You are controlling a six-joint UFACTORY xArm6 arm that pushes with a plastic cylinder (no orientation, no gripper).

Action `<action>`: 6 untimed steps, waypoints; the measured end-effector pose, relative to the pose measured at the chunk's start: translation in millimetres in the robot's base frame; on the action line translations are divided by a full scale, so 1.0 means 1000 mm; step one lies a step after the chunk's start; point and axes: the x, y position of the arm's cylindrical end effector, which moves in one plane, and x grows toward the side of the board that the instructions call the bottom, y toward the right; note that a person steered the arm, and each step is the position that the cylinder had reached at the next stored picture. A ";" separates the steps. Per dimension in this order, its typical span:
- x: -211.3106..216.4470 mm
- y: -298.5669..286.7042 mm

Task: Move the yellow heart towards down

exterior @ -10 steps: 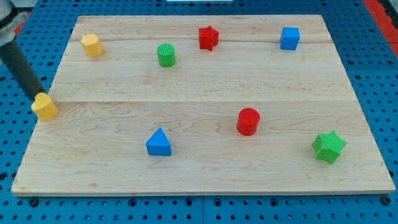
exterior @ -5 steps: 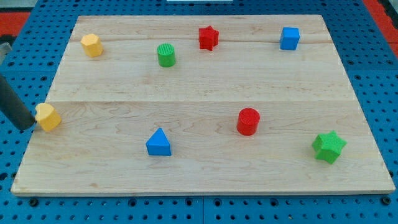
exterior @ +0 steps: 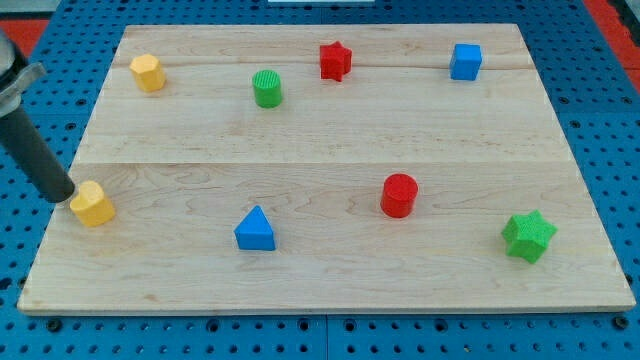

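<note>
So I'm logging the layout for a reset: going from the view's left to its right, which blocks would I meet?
my tip → yellow heart → yellow hexagon-like block → blue triangle → green cylinder → red star → red cylinder → blue cube → green star

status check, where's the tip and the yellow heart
My tip at the yellow heart's upper-left side, touching or nearly. Heart near the board's left edge. Path toward the view's bottom clear; blue triangle well off to the right.

My tip point(exterior: 65, 195) just left of heart point(exterior: 93, 204)
</note>
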 end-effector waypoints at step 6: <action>0.048 0.073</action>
